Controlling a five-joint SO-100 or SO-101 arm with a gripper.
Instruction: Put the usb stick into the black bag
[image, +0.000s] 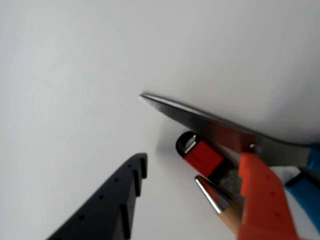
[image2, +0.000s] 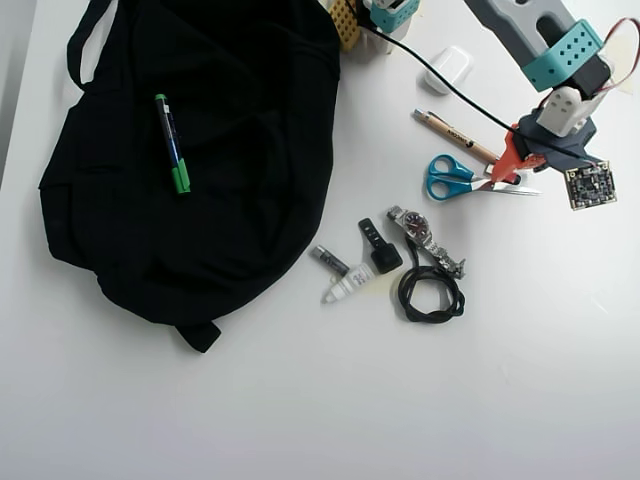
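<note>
Mostly red usb stick, dark-capped end

Both views are bright and evenly lit, the white table nearly washed out. The wrist view is soft, blurriest on the orange claw. Shadows there are faint.

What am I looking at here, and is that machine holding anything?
It is a small robot arm on a white table. One picture looks straight down; the other comes from a camera on the arm's wrist. Its jaws, one black, one orange, stand open and hold nothing. Between them lies a red usb stick, beside scissors and a pen. The overhead view also shows a black bag with a green pen on it, and a watch.
</note>
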